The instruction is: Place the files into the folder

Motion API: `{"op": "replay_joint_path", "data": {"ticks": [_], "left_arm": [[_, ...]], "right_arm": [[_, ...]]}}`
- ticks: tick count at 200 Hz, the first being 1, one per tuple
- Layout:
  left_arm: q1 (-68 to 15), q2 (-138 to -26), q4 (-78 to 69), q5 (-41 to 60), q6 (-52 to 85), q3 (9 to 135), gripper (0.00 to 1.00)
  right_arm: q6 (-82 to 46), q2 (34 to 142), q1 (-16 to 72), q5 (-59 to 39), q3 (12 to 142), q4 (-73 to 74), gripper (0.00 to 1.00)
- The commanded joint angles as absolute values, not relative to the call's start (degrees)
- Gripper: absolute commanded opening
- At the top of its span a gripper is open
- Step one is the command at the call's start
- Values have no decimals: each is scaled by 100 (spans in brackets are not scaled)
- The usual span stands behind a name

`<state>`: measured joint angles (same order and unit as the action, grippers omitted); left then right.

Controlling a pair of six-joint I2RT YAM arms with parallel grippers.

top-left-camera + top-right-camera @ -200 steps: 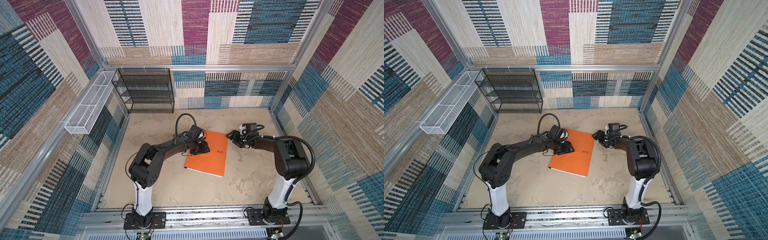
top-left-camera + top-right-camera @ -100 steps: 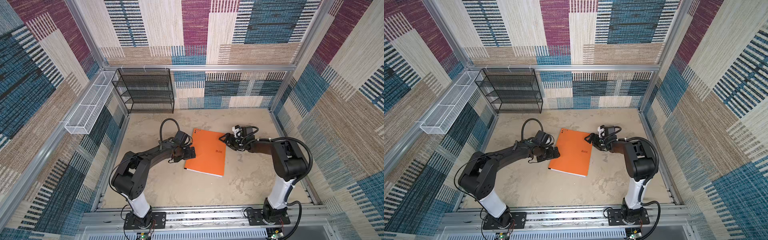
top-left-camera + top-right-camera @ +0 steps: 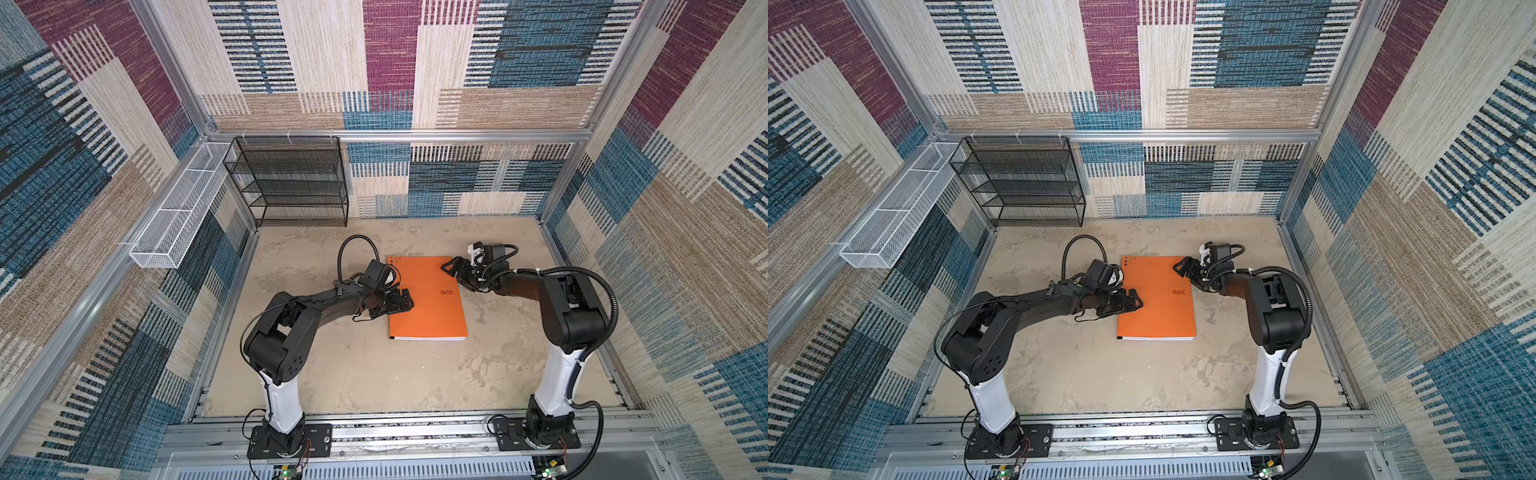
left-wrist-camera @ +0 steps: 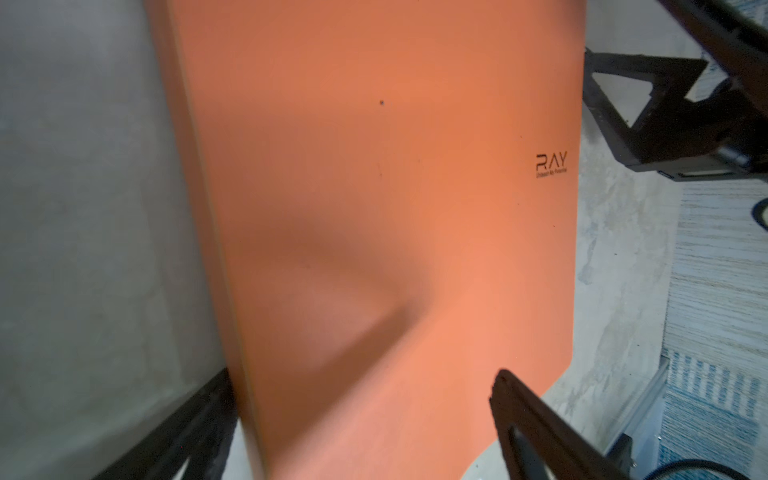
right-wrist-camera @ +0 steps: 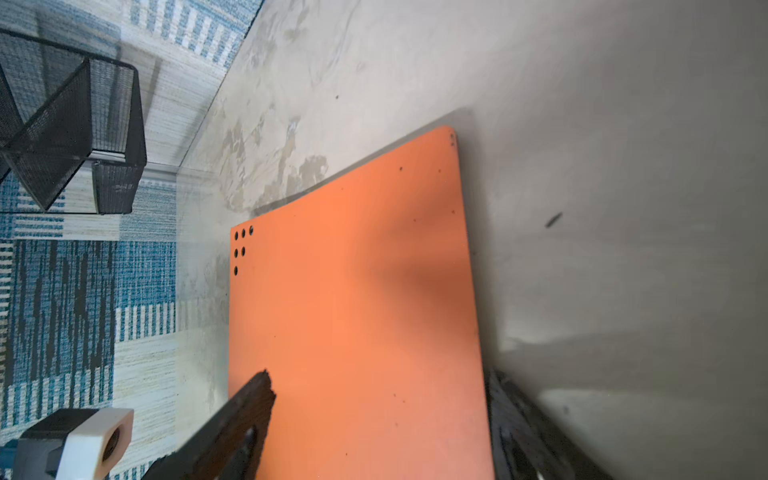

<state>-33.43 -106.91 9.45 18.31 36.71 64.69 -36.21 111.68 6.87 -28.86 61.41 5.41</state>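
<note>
Flanking the closed folder [image 3: 426,299], left gripper [image 3: 407,302] and right gripper [image 3: 453,275] hold jaws apart, likely squaring the enclosed files [image 3: 428,339].

The closed folder [image 3: 424,299] hides the files [image 3: 428,339] almost wholly: only a thin white strip shows along its lower edge. The small print under its logo [image 4: 551,161] is too blurred to read.

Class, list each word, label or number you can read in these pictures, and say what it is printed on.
"RAY": dark logo on the cover of the orange folder.
Small line under that logo: too blurred to read.
No other writing shows.
</note>
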Motion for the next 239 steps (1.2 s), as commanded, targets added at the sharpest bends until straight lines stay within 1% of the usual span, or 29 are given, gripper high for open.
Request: {"op": "replay_joint_path", "data": {"ticks": [1, 19, 26, 29, 30, 60, 72, 90, 99, 102, 111, 121, 134, 144, 159, 176, 190, 197, 202, 209, 219, 222, 228, 239], "left_arm": [[-3331, -10606, 1425, 1656, 3917, 6478, 94], [-3213, -10094, 1712, 1298, 3833, 6488, 95], [-3147, -9832, 1778, 1216, 3783, 6502, 96], [-3117, -9716, 1810, 1173, 3748, 6508, 100], [-3110, -9679, 1828, 1153, 3737, 6506, 100], [-2595, -8559, 2322, 259, 3411, 6604, 99], [-2345, -8107, 2219, -396, 3323, 6399, 99], [-2106, -7529, 2190, -2163, 3319, 5979, 99], [-2074, -7293, 1588, -2976, 2943, 5436, 99], [-2074, -7215, 1173, -3238, 2756, 5193, 99], [-2013, -7072, 327, -3797, 2483, 4594, 99], [-1872, -6956, 4, -4095, 2289, 4279, 99], [-1749, -6993, -351, -4416, 1819, 3993, 99], [-1647, -7188, -650, -4725, 1603, 3812, 99], [-1494, -7509, -1060, -4826, 1182, 3611, 99], [-1462, -7935, -2232, -4807, 618, 3199, 99], [-1374, -8224, -3552, -4504, 137, 2781, 100], [-1380, -8219, -3668, -4244, -71, 2766, 100], [-1346, -8248, -3867, -3986, -227, 2708, 100], [-1273, -8405, -4570, -3700, -427, 2494, 99], [-1117, -8685, -5455, -3609, -492, 2238, 99], [-1109, -8666, -5487, -3567, -482, 2199, 99], [-1047, -8485, -5046, -3292, -308, 2203, 99], [-717, -8291, -4780, -2565, -73, 2129, 99]], "right_arm": [[-3624, 11096, 611, -2482, 6131, -344, 84], [-3544, 10750, 539, -2303, 6113, -484, 87], [-3518, 10515, 507, -2187, 6078, -529, 97], [-3512, 10397, 495, -2126, 6067, -554, 99], [-3505, 10366, 489, -2100, 6061, -567, 100], [-3358, 9102, 323, -1422, 6014, -825, 100], [-3161, 8532, 277, -1111, 5935, -775, 100], [-2779, 7786, 272, -390, 5708, -569, 100], [-2647, 7396, 272, 271, 5520, -466, 100], [-2625, 7282, 275, 526, 5428, -400, 100], [-2500, 6895, 272, 1169, 5060, -55, 100], [-1972, 6563, 255, 1611, 4445, 712, 100], [-1326, 6334, 255, 1918, 3507, 2065, 100], [-1128, 6302, 246, 2023, 2813, 2928, 100], [-989, 6322, 229, 2048, 2193, 3653, 100], [-847, 6581, 220, 2007, 1856, 4219, 100], [-1117, 7015, 220, 2231, 1664, 4639, 100], [-1244, 7161, 212, 2258, 1528, 4877, 100], [-1133, 7271, 211, 2138, 1385, 5275, 100], [-782, 7413, 205, 1789, 1138, 5901, 100], [-338, 7614, 202, 1399, 954, 6653, 100], [-240, 7626, 202, 1267, 960, 6672, 100], [-96, 7714, 187, 1040, 917, 6899, 100], [-89, 7934, 164, 1127, 842, 7291, 100]]}}
